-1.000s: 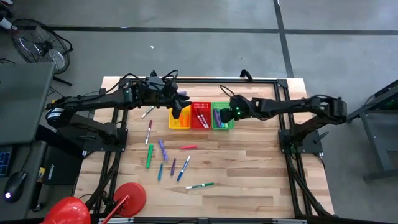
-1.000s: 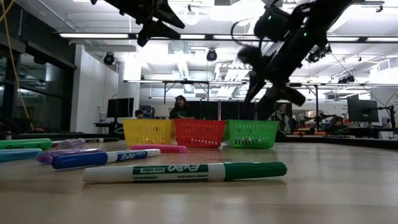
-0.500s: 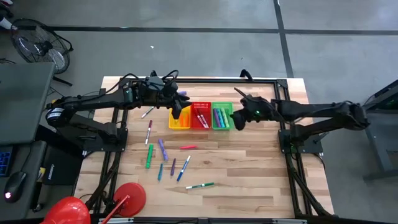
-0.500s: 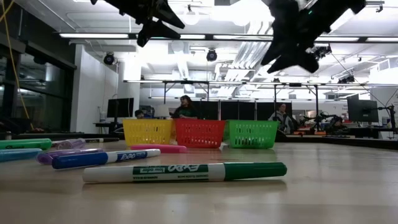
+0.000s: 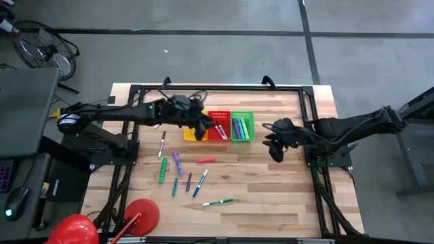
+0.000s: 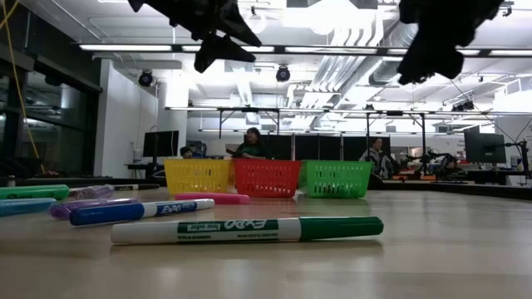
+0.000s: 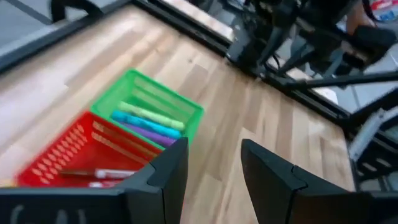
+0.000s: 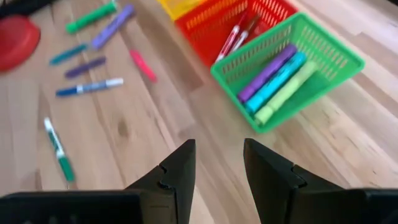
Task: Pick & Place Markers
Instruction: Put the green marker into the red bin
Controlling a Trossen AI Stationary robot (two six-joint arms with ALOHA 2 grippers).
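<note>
Loose markers (image 5: 178, 165) scattered on the table (image 5: 271, 196) in the high view, at 6 to 7 o'clock from the baskets: green, purple, blue, teal, a pink one (image 5: 205, 160) closest to the baskets, a green-and-white one (image 5: 218, 202) farthest out. "EXPO" legible in the low view on the green-capped marker (image 6: 248, 229) in front, plus "low odor" in small print; same brand on the blue marker (image 6: 140, 211) behind it.

More markers already binned: purple, teal and light green in the green basket (image 8: 329, 53), red-and-white ones in the red basket (image 8: 208, 28). Yellow basket (image 5: 192, 133) next to red, contents not readable.

Left gripper (image 5: 205, 123) up in the air over the yellow/red basket boundary, fingers (image 7: 169, 171) parted with a moderate gap, holding nothing; red and green baskets visible past them in its wrist view.

Right gripper (image 5: 273, 146) above bare table at 3 to 4 o'clock from the green basket, clear of it. Fingers (image 8: 180, 165) partly apart, empty. Loose markers well off at its 9 o'clock side, none touching either gripper.
</note>
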